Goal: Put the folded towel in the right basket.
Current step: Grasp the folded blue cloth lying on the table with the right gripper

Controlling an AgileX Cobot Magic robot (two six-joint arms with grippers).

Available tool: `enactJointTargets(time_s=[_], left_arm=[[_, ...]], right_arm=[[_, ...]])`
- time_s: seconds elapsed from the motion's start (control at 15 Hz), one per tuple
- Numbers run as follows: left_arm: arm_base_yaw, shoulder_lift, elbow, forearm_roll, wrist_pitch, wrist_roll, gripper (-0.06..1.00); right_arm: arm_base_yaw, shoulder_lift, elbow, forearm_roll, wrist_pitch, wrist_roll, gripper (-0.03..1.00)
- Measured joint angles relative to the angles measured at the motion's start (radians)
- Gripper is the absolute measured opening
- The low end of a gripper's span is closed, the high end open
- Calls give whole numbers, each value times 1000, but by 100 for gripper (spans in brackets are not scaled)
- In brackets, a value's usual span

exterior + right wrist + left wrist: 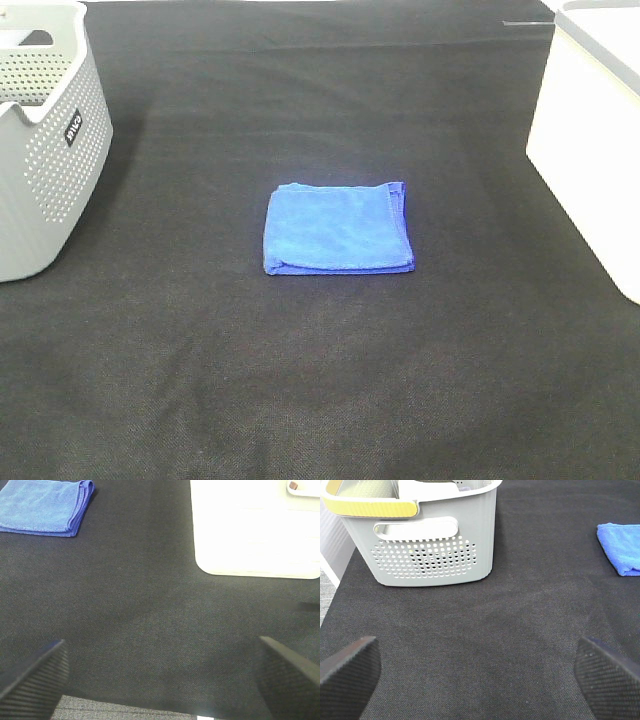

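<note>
A folded blue towel (338, 228) lies flat in the middle of the black table. It also shows at the edge of the left wrist view (621, 546) and in the right wrist view (46, 506). The white right basket (590, 130) stands at the right edge; its wall shows in the right wrist view (255, 530). My left gripper (477, 672) is open and empty, over bare cloth well short of the towel. My right gripper (160, 677) is open and empty, near the table's front edge. Neither gripper shows in the exterior high view.
A grey perforated basket (45, 150) stands at the left edge; in the left wrist view (432, 540) it has a yellow-trimmed rim. The black table cloth (320, 380) covers the whole surface.
</note>
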Motion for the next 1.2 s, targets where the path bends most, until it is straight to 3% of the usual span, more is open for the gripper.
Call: enactJointTargets(time_s=[1.2], left_arm=[[0,0,0,0,0,0,99]], right_arm=[[0,0,0,-39,0,34,98]])
